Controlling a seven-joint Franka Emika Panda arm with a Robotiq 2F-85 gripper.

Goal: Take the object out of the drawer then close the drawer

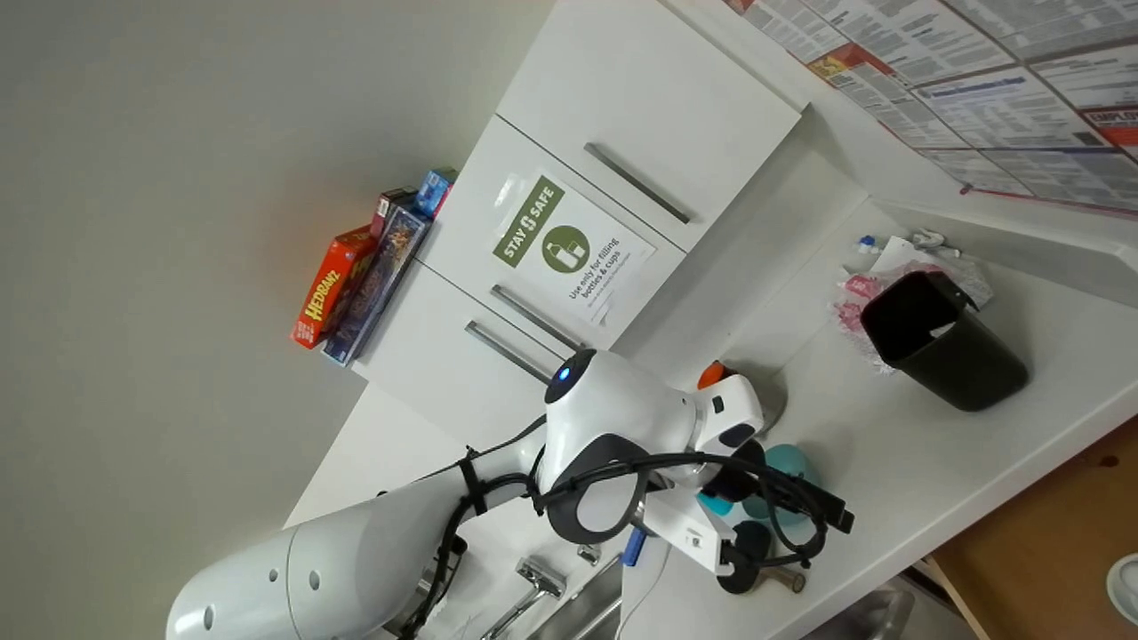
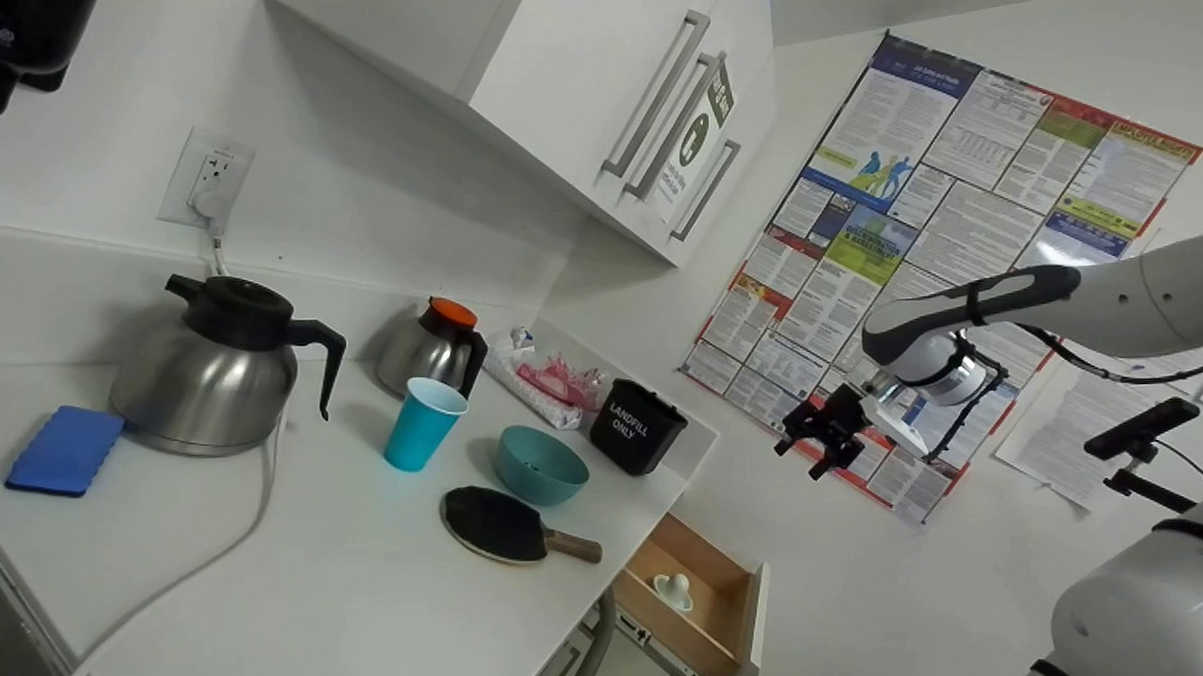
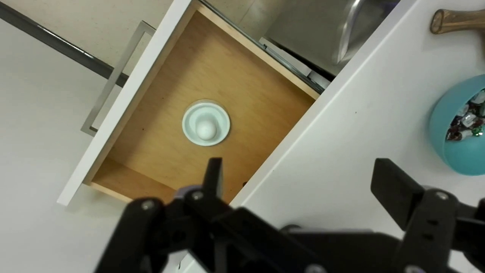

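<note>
The drawer (image 3: 242,87) is pulled open, with its wooden inside showing in the wrist view and in both exterior views (image 1: 1022,542) (image 2: 704,555). A pale round object with a raised rim and a ball-shaped knob (image 3: 206,129) stands on the drawer floor, near the middle. It also shows in both exterior views (image 1: 1127,588) (image 2: 673,589). My gripper (image 3: 299,167) is open, with nothing between its fingers. In an exterior view the gripper (image 2: 804,453) hangs high above the drawer and counter, apart from the object. The drawer's metal handle (image 3: 115,77) is on its front.
The white counter (image 3: 322,159) borders the drawer. On it stand a teal bowl (image 2: 541,465) with wrapped candies, a black paddle (image 2: 498,527), a blue cup (image 2: 424,424), a black bin (image 2: 637,427) and two steel jugs (image 2: 208,377) (image 2: 422,354). A dark bar (image 3: 60,43) runs past the handle.
</note>
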